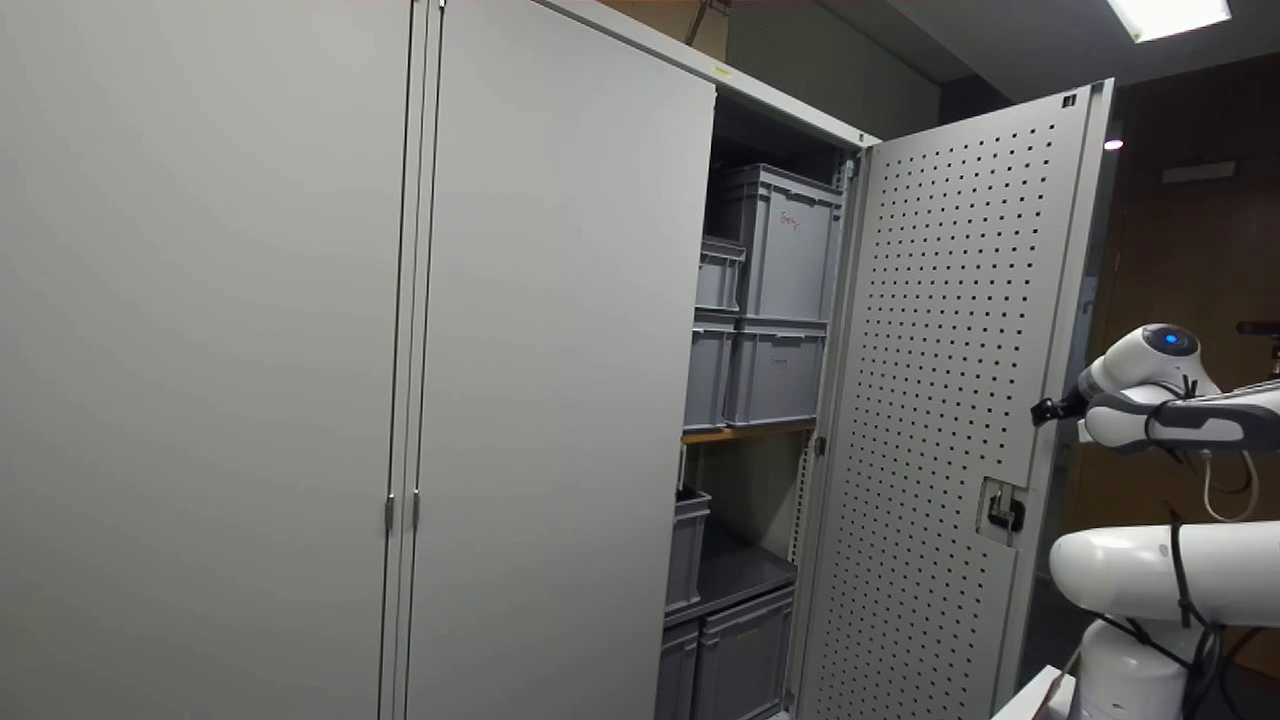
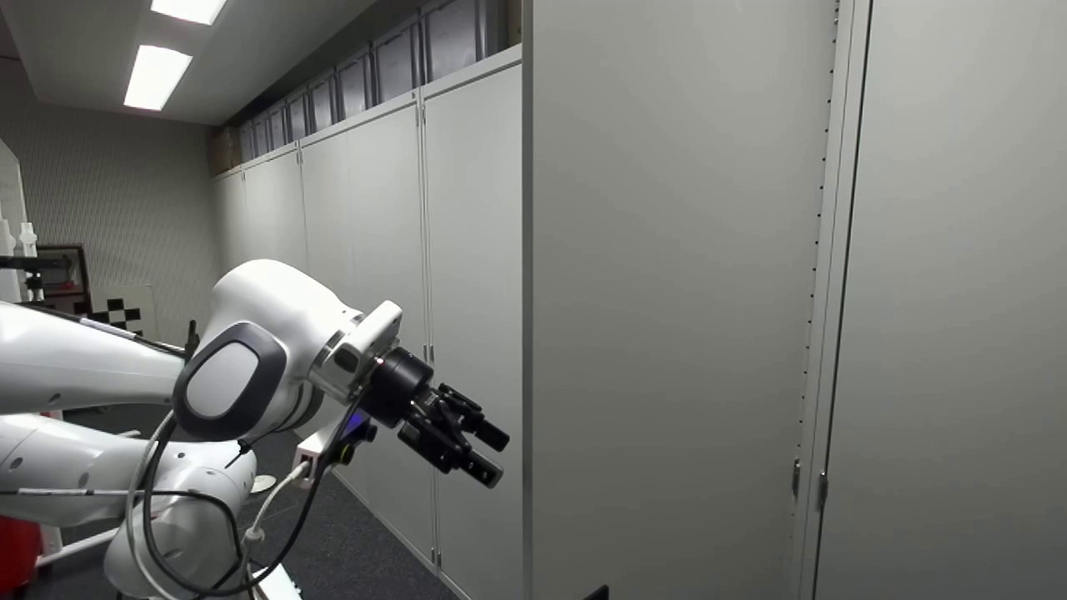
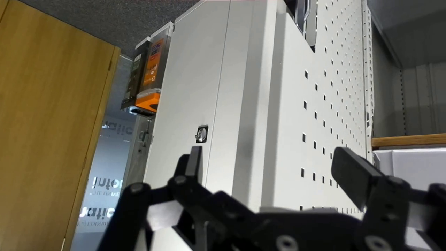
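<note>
A grey cabinet door stands swung open, its perforated inner face (image 1: 950, 300) showing in an exterior view and its smooth outer face (image 2: 667, 292) in an exterior view. The black gripper (image 2: 490, 452) is near the door's free edge (image 2: 528, 333), with a narrow gap in that picture. Where the gripper (image 1: 1045, 411) overlaps the door edge in an exterior view, contact cannot be told. In the wrist view the gripper (image 3: 268, 155) has its fingers spread wide with nothing between them; the door edge (image 3: 256, 104) and perforated face (image 3: 292, 115) lie beyond. A recessed latch (image 1: 1005, 508) sits on the door.
Grey bins (image 1: 790, 250) stand on shelves inside the cabinet. A closed door (image 1: 560, 350) adjoins the opening. More cabinets (image 2: 367, 250) line the wall behind the arm. The wrist view shows a lock (image 3: 201, 134), an orange package (image 3: 153, 66) and a wooden door (image 3: 48, 104).
</note>
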`<state>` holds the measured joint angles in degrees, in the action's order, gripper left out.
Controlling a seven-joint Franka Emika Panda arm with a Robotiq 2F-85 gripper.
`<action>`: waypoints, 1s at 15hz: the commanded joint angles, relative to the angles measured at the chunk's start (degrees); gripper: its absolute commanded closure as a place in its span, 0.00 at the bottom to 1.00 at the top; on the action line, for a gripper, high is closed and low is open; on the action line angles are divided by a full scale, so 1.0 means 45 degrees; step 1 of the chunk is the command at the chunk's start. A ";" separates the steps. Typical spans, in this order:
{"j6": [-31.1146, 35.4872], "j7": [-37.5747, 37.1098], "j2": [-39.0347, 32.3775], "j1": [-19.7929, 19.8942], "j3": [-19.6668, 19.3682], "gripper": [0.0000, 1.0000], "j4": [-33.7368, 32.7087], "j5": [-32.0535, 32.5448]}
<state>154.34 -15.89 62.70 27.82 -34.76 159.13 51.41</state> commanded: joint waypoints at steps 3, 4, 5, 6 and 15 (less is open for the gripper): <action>0.0705 0.0411 -0.0119 -0.0461 -0.0622 0.00 0.0000 0.0292; 0.0739 0.0462 -0.0152 -0.0523 -0.0722 0.00 -0.0026 0.0299; 0.0717 0.0509 -0.0153 -0.0571 -0.0793 0.00 -0.0061 0.0288; 0.1170 0.1232 -0.0536 -0.0027 -0.0428 0.00 0.0000 -0.0723; 0.0257 0.0684 -0.0048 -0.0699 -0.0870 0.00 0.0005 -0.0106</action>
<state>155.49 -12.82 62.49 24.67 -38.67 159.15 50.93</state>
